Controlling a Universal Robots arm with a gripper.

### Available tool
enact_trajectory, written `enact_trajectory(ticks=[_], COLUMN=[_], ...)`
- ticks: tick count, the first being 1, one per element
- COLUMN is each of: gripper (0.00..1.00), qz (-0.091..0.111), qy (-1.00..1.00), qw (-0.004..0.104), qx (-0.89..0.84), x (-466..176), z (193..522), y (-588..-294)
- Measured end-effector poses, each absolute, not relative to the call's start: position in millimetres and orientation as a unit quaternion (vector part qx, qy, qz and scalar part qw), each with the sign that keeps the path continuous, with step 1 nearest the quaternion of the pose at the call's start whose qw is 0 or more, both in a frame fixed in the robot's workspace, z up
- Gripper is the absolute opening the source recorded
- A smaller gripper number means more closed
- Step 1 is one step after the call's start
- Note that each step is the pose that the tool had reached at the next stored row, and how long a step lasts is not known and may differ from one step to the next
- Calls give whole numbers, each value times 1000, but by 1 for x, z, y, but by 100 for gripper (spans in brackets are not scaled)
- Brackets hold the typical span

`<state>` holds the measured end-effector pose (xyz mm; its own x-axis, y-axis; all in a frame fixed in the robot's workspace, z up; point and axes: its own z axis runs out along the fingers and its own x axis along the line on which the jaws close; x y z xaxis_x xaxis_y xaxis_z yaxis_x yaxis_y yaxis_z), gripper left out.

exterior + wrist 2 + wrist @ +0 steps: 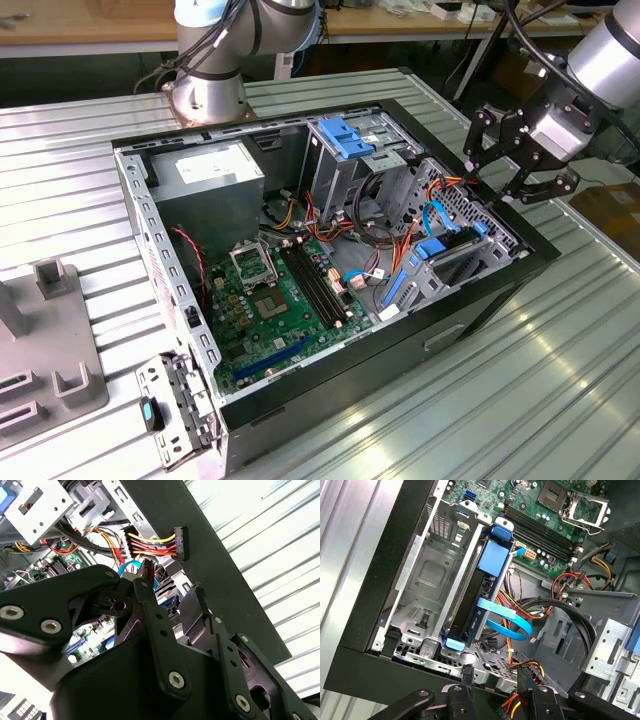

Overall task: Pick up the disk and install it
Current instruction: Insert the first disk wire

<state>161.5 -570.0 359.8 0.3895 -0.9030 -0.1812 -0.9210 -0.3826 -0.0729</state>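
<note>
**Exterior view.** An open computer case (392, 330) lies on a ribbed metal table (560, 390). The gripper (487, 190) hangs at the frame's upper right, above the case's right corner. Just below it the disk (452, 243) stands on edge in the drive cage.

**Second wrist view.** The gripper (172, 582) has its fingers apart with nothing between them. A black power connector (180, 542) on yellow, red and orange wires lies near the fingertips.

**First wrist view.** The disk (480, 595), a dark body with blue rails, sits between the cage walls at centre frame. A flat blue cable (502, 615) crosses it. The empty fingertips (466, 672) hover at the lower edge.

**Judgement.** The disk appears seated, so installation seems at its closing stage. Any further motion calls for clearance from the loose wiring.
</note>
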Motion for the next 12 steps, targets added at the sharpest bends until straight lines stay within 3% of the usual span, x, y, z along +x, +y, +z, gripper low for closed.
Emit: enact_trajectory(ticks=[12], gripper=[47], qz=[59], qy=[513], qw=[78], qx=[-853], x=[182], z=[360], y=[-563])
